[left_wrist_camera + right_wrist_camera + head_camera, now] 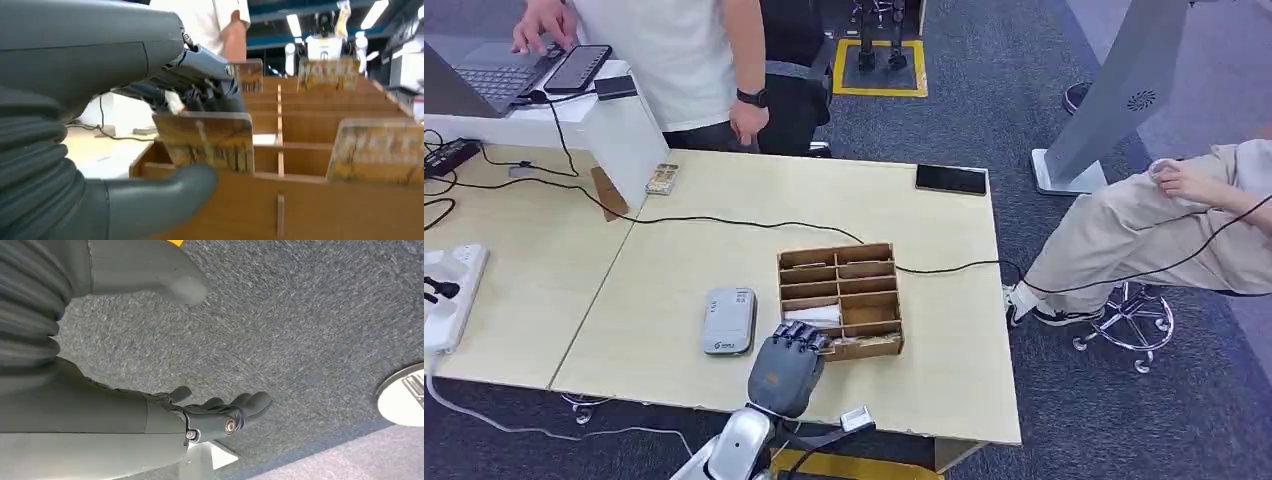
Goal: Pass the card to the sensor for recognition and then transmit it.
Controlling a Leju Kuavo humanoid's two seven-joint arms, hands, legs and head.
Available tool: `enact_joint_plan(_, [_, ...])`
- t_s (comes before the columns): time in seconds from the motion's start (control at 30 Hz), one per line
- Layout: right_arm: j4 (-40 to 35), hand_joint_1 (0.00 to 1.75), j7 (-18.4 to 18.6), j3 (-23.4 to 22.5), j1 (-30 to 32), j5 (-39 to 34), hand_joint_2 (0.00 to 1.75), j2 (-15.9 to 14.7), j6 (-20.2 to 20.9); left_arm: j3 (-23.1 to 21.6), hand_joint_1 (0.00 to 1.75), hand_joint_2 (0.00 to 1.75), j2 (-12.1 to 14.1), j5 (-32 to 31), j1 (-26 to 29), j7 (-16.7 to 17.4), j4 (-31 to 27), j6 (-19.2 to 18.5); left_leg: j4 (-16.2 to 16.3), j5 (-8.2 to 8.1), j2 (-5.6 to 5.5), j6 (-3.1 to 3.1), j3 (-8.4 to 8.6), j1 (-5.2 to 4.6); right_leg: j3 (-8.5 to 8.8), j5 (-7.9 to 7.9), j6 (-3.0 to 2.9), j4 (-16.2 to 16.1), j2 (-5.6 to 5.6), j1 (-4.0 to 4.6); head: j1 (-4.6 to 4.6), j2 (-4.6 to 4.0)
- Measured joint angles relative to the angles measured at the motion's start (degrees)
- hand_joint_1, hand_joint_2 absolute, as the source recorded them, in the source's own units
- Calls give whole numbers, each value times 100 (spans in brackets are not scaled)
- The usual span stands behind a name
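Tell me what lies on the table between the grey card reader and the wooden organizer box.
In the head view, the left hand reaches between the card reader and the wooden organizer box; otherwise bare tabletop.

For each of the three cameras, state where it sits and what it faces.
Head view: high on the body, looking down at the light wooden table; left hand reaches the brown wooden compartment box.
Left wrist view: behind the left hand, facing across the box.
Right wrist view: on the hanging arm, facing grey carpet; right hand empty.
Shared: head and left wrist show the box.
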Motion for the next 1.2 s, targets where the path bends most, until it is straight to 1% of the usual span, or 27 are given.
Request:
enact_joint_plan(0.1, [-7, 0, 48, 57, 0, -9, 175, -2, 0, -2, 175, 175, 2, -7, -113, 85, 35, -204, 0, 0, 0, 0, 2, 0, 2, 0, 0, 0, 0, 0, 0, 0])
enact_joint_plan(0.23, [-30, 0, 86, 142, 1, -72, 175, 0, 0, -20, 175, 175, 0, -7, -198, 83, 87, -409, 0, 0, 1, 0, 4, 0, 2, 1, 0, 0, 2, 0, 2, 0])
enact_joint_plan(0.33, [-46, 0, 94, 203, 6, -109, 175, -2, 2, -39, 175, 175, 0, -7, -238, 44, 118, -459, 0, 0, 2, 0, 4, 0, 3, 1, 0, 0, 2, 0, 2, 0])
enact_joint_plan(0.57, [-52, 0, 151, 324, 6, -168, 175, -4, 0, -59, 175, 175, 2, 7, -239, -24, 142, -435, 0, 0, 1, 0, 5, 0, 4, 1, 0, 0, 2, 0, 2, 0])
enact_joint_plan(0.77, [-50, 0, 153, 433, 6, -313, 175, -11, 0, -59, 175, 175, 2, 33, -224, -109, 144, -210, 0, 0, 1, 0, 5, 0, 5, 1, 0, 0, 1, 0, 2, 0])
enact_joint_plan(0.9, [-50, 0, 171, 450, 5, -288, 175, -13, 0, -59, 175, 175, 4, 201, -155, -306, 96, 123, 0, 0, 0, 0, 3, 0, 4, 1, 0, 0, 1, 0, 2, 0])
enact_joint_plan(1.03, [-48, 0, 121, 431, 5, -177, 175, -13, 0, -57, 175, 175, 4, 722, -109, -619, -278, 406, 0, 0, -1, 0, 2, 0, 4, 1, 0, 0, 0, 0, 2, 0])
enact_joint_plan(1.2, [-28, 0, 20, 367, 5, -57, 175, -13, 0, -7, 175, 175, 4, 1491, -117, -1033, -945, 452, 0, 0, 0, 0, 2, 0, 4, 1, 0, 0, 0, 0, 2, 0])
